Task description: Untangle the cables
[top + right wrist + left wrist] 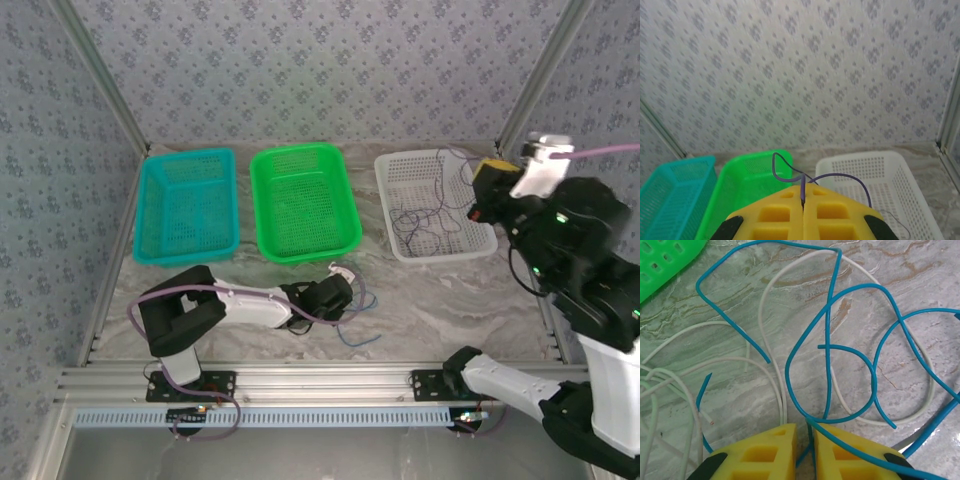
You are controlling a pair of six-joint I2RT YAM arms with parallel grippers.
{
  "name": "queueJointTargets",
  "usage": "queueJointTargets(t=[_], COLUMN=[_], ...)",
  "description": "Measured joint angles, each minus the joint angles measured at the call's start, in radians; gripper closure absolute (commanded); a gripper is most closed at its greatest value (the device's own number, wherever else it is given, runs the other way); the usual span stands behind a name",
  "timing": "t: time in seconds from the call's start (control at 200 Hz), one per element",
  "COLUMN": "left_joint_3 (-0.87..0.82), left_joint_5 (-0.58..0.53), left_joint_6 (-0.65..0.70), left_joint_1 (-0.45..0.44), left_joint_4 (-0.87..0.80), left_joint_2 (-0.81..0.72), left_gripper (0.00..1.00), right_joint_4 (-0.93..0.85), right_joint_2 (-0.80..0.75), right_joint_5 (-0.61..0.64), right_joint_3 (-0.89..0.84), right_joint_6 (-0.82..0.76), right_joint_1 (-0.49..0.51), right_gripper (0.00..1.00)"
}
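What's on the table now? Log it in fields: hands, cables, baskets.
left hand: low over the table, narrowly open, blue cable in the gap
right hand: held high, shut on dark cable
table: blue cable and white cable crossing in loose loops
white basket: dark cable loops inside
teal basket, green basket: no cables seen

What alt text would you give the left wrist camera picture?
Loops of blue cable lie crossed with white cable on a marble tabletop. At the bottom, the left gripper's yellow fingers stand close together, a blue strand in the narrow gap between them. A green basket's corner shows top left.
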Motion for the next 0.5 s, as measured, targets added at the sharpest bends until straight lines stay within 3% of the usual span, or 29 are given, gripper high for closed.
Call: queueJointTargets(t=[0.095,0.32,0.5], left_joint_3=[0.0,-0.019,-0.055], left_joint_5=[-0.006,-0.026,-0.037], left_joint_6=[0.0,0.0,0.0], left_joint_1=[-0.005,-0.012,-0.011], left_joint_4=[-0.014,-0.015,-0.012], left_joint_2=[-0.029,-0.142,-0.21], left_gripper=[0.81,0.79,0.78], right_joint_4=[0.0,0.045,0.097], right_joint_2=[0.05,0.165,0.228], right_joint_5=[-0.08,-0.362,-0.515], right_joint_3=[-0.054,-0.234,-0.323], right_joint_6=[0.002,0.037,0.046], right_joint_1=[-0.101,-0.447,-0.56], right_gripper=[1.0,1.0,1.0])
